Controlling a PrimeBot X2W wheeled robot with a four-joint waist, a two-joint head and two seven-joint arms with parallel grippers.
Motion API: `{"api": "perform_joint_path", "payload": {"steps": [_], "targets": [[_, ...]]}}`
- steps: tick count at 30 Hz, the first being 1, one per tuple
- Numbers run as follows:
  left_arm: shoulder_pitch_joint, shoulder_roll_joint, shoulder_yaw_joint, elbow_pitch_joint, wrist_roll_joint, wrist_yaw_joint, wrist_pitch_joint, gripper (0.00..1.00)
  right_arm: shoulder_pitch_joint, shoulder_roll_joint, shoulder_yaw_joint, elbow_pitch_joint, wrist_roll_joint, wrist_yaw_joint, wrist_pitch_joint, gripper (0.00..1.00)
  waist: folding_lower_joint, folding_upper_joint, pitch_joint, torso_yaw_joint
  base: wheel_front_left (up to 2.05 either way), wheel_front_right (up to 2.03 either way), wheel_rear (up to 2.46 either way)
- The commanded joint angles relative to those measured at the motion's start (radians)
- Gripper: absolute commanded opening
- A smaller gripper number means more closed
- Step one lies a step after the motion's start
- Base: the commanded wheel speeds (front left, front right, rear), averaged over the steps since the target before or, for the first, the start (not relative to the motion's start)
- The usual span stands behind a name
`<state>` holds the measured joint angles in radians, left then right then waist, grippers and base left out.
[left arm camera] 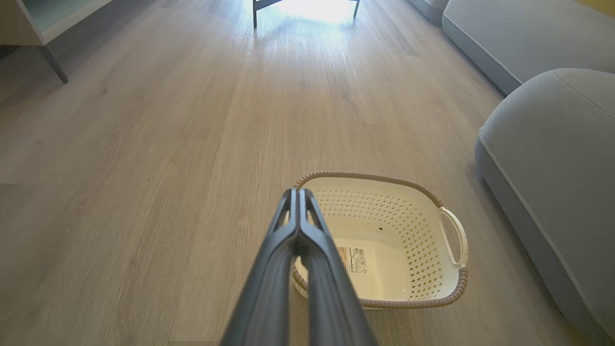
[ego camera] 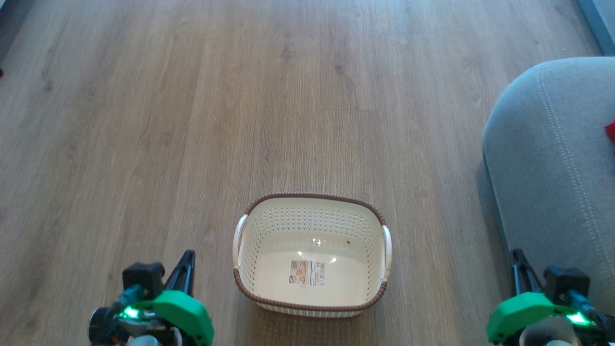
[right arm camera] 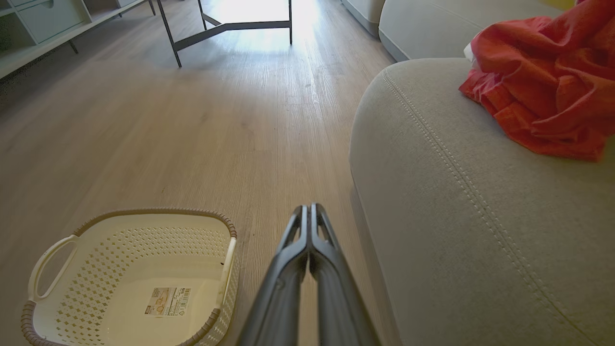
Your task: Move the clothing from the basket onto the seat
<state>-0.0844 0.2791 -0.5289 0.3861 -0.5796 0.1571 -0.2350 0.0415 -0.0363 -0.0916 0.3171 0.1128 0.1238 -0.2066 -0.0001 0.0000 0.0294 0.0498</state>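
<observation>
The cream perforated basket (ego camera: 312, 254) with its brown rim stands on the wood floor, holding nothing but a label sticker (ego camera: 307, 273). It also shows as the basket (left arm camera: 384, 240) and the basket (right arm camera: 134, 278). Red clothing (right arm camera: 543, 81) lies bunched on the grey seat (right arm camera: 471, 206); a red corner of the clothing (ego camera: 610, 129) peeks in at the right edge over the seat (ego camera: 547, 158). My left gripper (ego camera: 188, 254) hangs shut at the basket's left, and my right gripper (ego camera: 516, 253) hangs shut beside the seat's front. Both fingertip pairs touch: left gripper (left arm camera: 295, 193), right gripper (right arm camera: 307, 209).
Wood floor (ego camera: 192, 120) stretches ahead and to the left. A metal-legged table (right arm camera: 226, 24) and a low shelf unit (right arm camera: 43, 29) stand far off. A second grey cushion (left arm camera: 519, 33) lies beyond the seat.
</observation>
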Motion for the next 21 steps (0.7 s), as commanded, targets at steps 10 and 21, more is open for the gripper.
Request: {"api": "perform_joint_path", "payload": {"steps": [10,21], "targets": [[-0.049,-0.011,0.076,-0.037,-0.099,-0.028,0.031,0.0,-0.039,-0.003,-0.004,-0.037,0.142,0.001,0.03,0.0,0.0001,0.0,-0.002,-0.004,0.0,0.0,0.0],[-0.046,-0.033,0.136,-0.049,-0.204,-0.057,0.064,0.0,-0.05,-0.005,-0.006,-0.042,0.291,0.002,0.061,0.0,0.0001,0.0,-0.005,-0.009,0.0,0.0,0.0]]}}
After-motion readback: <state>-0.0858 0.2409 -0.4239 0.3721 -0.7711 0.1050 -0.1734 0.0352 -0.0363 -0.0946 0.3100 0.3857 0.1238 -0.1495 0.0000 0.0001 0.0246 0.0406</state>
